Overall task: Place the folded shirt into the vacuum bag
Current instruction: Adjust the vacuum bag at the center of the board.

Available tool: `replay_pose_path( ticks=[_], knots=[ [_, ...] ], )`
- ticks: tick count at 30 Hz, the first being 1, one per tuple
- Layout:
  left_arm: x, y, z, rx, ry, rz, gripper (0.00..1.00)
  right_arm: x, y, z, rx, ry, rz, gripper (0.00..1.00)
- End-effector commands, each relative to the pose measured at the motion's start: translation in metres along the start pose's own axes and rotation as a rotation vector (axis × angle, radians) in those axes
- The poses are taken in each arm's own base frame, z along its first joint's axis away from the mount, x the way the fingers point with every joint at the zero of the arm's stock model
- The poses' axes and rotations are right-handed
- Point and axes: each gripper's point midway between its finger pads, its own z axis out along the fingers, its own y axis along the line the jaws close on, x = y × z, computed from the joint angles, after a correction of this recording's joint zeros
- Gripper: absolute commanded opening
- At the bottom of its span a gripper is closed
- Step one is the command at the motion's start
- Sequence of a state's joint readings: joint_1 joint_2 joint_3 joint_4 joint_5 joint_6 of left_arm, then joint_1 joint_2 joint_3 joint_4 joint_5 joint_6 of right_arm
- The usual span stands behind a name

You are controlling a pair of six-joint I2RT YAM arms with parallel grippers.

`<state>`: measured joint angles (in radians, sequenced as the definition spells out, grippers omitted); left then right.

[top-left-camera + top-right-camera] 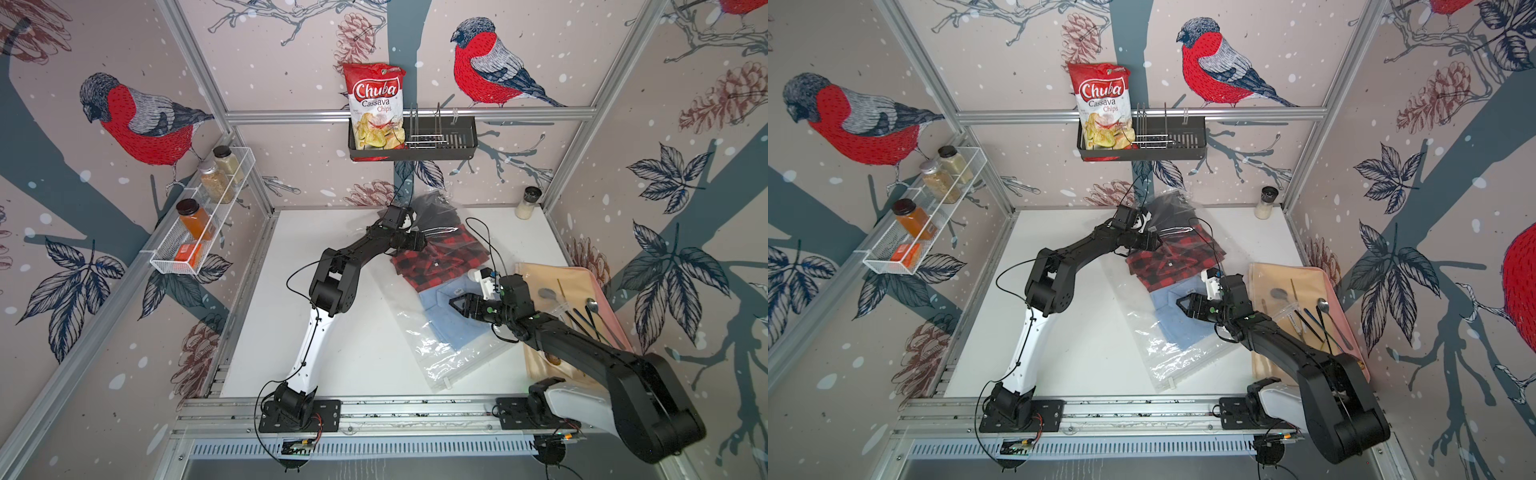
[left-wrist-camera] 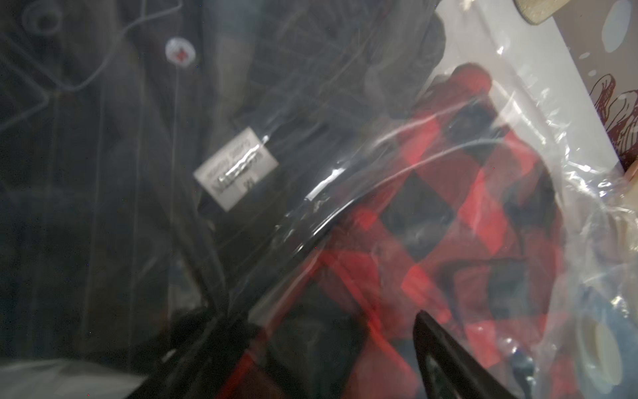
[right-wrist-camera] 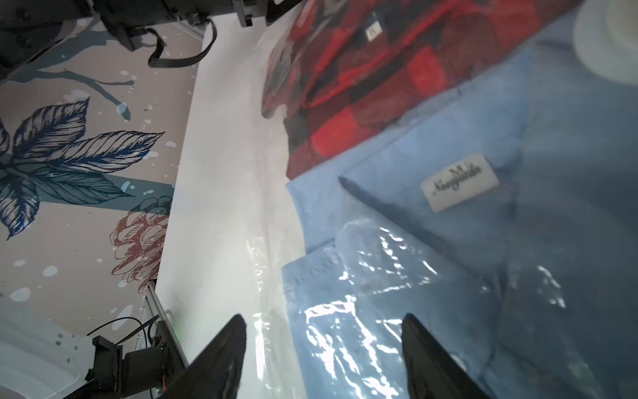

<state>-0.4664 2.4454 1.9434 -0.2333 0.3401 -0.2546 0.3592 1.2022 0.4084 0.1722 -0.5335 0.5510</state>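
The right gripper (image 3: 328,345) is hovering low over the vacuum bag (image 1: 424,353). Its fingers (image 3: 424,352) are standing well apart and gripping nothing. Only glossy film and the edge of the blue shirt (image 3: 448,259) are showing in the gap between them. That blue shirt is lying inside the bag, right under and ahead of the fingertips, with its white neck label just beyond them. Farther ahead of those fingers, the red plaid shirt (image 3: 345,69) is meeting the blue one's far edge, also under plastic. The round white valve (image 3: 607,41) is sitting near the fingers, off to one side.

Over to the left gripper (image 1: 417,241), which is reaching in at the bag's far end. In the wrist view its fingers (image 2: 445,355) are spread wide too, one sharp, the other only a dark blur. I am seeing nothing clamped between them, and whether they are touching the film I cannot tell. Crinkled plastic is stretching across everything ahead of them. The red plaid is directly in front of these fingers and the dark shirt (image 2: 121,172) is beside it, grey label showing. Well off to the side of the right fingers, the bag's zip-seal edge (image 1: 446,382) is lying on the white table (image 1: 353,332).
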Motion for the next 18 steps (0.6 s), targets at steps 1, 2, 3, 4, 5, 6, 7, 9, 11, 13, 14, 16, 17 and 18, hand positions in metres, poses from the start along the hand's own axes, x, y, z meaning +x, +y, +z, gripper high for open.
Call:
replay_pose_path(
  ticks=[1, 2, 3, 4, 5, 6, 7, 9, 11, 13, 14, 16, 17, 18],
  knots=[
    [0.022, 0.004, -0.016, -0.001, -0.004, -0.068, 0.85, -0.009, -0.028, -0.004, 0.110, -0.057, 0.018, 0.71],
    [0.031, 0.005, -0.022, -0.007, -0.008, -0.080, 0.85, -0.012, -0.038, -0.007, 0.151, -0.071, 0.025, 0.70],
    [0.042, 0.007, -0.029, -0.013, -0.010, -0.093, 0.85, -0.015, -0.047, -0.011, 0.190, -0.084, 0.032, 0.70],
    [0.052, 0.009, -0.036, -0.025, -0.011, -0.107, 0.85, -0.018, -0.057, -0.015, 0.223, -0.098, 0.039, 0.70],
    [0.061, 0.010, -0.043, -0.033, -0.010, -0.119, 0.85, -0.021, -0.064, -0.019, 0.247, -0.109, 0.047, 0.70],
    [0.071, 0.012, -0.050, -0.039, -0.011, -0.134, 0.85, -0.026, -0.072, -0.024, 0.271, -0.124, 0.052, 0.70],
    [0.082, 0.014, -0.057, -0.050, -0.009, -0.151, 0.85, -0.030, -0.080, -0.029, 0.295, -0.136, 0.058, 0.70],
    [0.102, 0.017, -0.071, -0.063, -0.016, -0.182, 0.85, -0.041, -0.093, -0.039, 0.331, -0.166, 0.071, 0.70],
    [0.121, 0.018, -0.087, -0.077, -0.023, -0.218, 0.85, -0.054, -0.100, -0.045, 0.346, -0.191, 0.080, 0.70],
    [0.144, 0.019, -0.106, -0.082, -0.035, -0.265, 0.85, -0.070, -0.101, -0.045, 0.336, -0.198, 0.078, 0.70],
    [0.154, 0.021, -0.115, -0.096, -0.040, -0.286, 0.85, -0.076, -0.101, -0.043, 0.333, -0.192, 0.078, 0.70],
    [0.178, 0.026, -0.135, -0.131, -0.047, -0.327, 0.85, -0.090, -0.093, -0.035, 0.299, -0.175, 0.069, 0.70],
    [0.186, 0.027, -0.144, -0.148, -0.050, -0.345, 0.85, -0.096, -0.089, -0.031, 0.285, -0.170, 0.063, 0.69],
    [0.196, 0.030, -0.154, -0.167, -0.056, -0.367, 0.85, -0.103, -0.085, -0.025, 0.272, -0.161, 0.052, 0.70]
  ],
)
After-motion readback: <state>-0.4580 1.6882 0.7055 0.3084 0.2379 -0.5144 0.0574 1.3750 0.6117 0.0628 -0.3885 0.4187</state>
